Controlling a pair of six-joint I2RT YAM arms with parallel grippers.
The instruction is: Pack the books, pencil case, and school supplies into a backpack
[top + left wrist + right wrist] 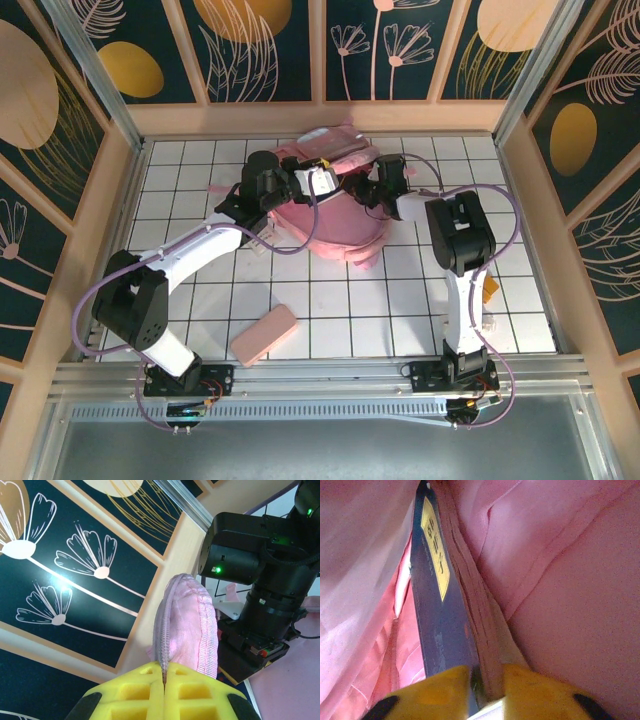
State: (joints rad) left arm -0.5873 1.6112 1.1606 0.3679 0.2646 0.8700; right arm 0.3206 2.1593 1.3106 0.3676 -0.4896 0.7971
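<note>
The pink backpack point(340, 225) lies at the back middle of the table. My left gripper point(164, 680) is shut on the backpack's zipper edge point(167, 630) and holds the opening up. My right gripper point(487, 685) reaches inside the backpack point(570, 605). The dark-blue book point(440, 620) with its yellow label stands edge-on between the fingers. The jaws are slightly open, with a dark gap beside the cover. In the top view both grippers, left point(318, 182) and right point(362, 188), meet at the backpack's mouth. The pink pencil case point(264, 334) lies near the front, left of centre.
A small orange item point(490, 290) lies by the right arm's base side, near the right wall. Wooden walls with dark flower panels enclose the white tiled table point(400, 300). The right arm's black wrist point(270, 580) is close to my left gripper.
</note>
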